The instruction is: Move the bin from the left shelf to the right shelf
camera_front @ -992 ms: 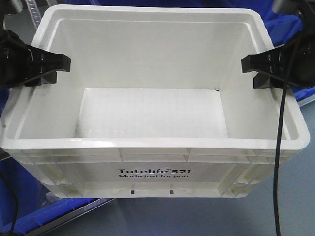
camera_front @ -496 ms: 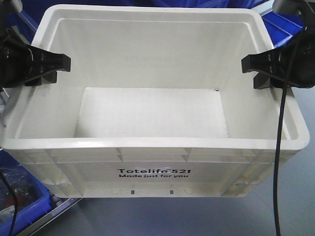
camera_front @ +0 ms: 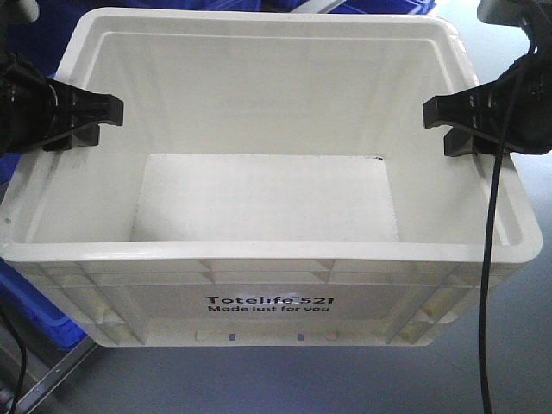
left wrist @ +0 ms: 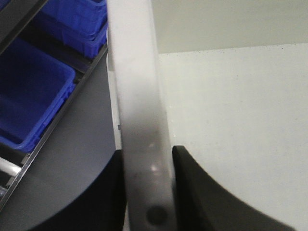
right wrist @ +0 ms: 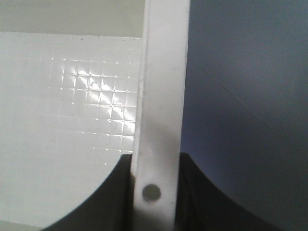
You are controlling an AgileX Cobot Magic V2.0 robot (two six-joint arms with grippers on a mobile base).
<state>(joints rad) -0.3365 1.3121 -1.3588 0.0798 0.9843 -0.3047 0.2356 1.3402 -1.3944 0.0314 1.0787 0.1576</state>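
Observation:
The white bin (camera_front: 267, 304) with the black "Totelife 521" print fills the front view, empty and held up level between my two grippers. My left gripper (camera_front: 86, 116) is shut on the bin's left rim. The left wrist view shows its black fingers (left wrist: 190, 192) pressed on both sides of the rim (left wrist: 137, 96). My right gripper (camera_front: 448, 116) is shut on the right rim. In the right wrist view its fingers (right wrist: 110, 197) clamp the rim (right wrist: 163, 72). The right shelf is out of view.
Blue plastic bins (left wrist: 33, 91) sit on a rack with a grey rail (left wrist: 62, 110) to the left. More blue (camera_front: 34, 302) and a metal rail (camera_front: 52, 379) show at lower left in the front view. Grey floor (camera_front: 517, 345) lies below and to the right.
The blue bins and rail behind the bin have slid away to the left and more grey floor shows below. The bin stays fixed between both grippers.

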